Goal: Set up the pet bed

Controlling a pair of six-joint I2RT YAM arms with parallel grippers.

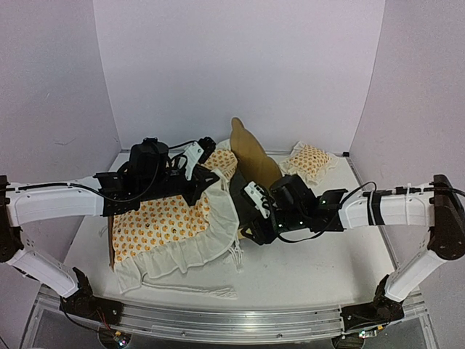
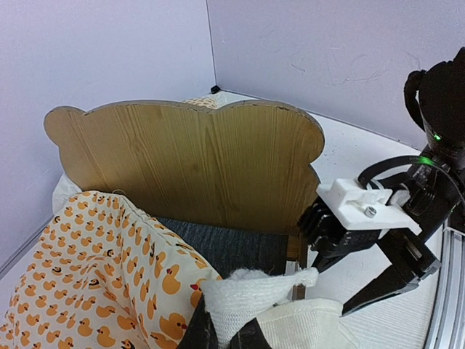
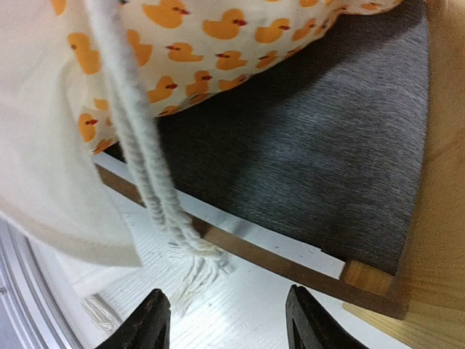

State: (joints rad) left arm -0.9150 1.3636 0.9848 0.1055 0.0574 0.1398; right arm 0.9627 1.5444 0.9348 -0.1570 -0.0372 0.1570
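Observation:
The pet bed lies on the table with its bear-ear headboard upright and its dark grey base panel partly bare. Orange duck-print bedding covers most of the frame. My left gripper is shut on the bedding's white ruffle near the headboard corner. Beside the bed's side rail, my right gripper is open over the table, holding nothing. A white tasselled cord hangs just in front of it.
A small matching pillow lies at the back right by the wall. The white ruffle and loose cords spill over the table toward the front edge. Walls close in behind and on both sides.

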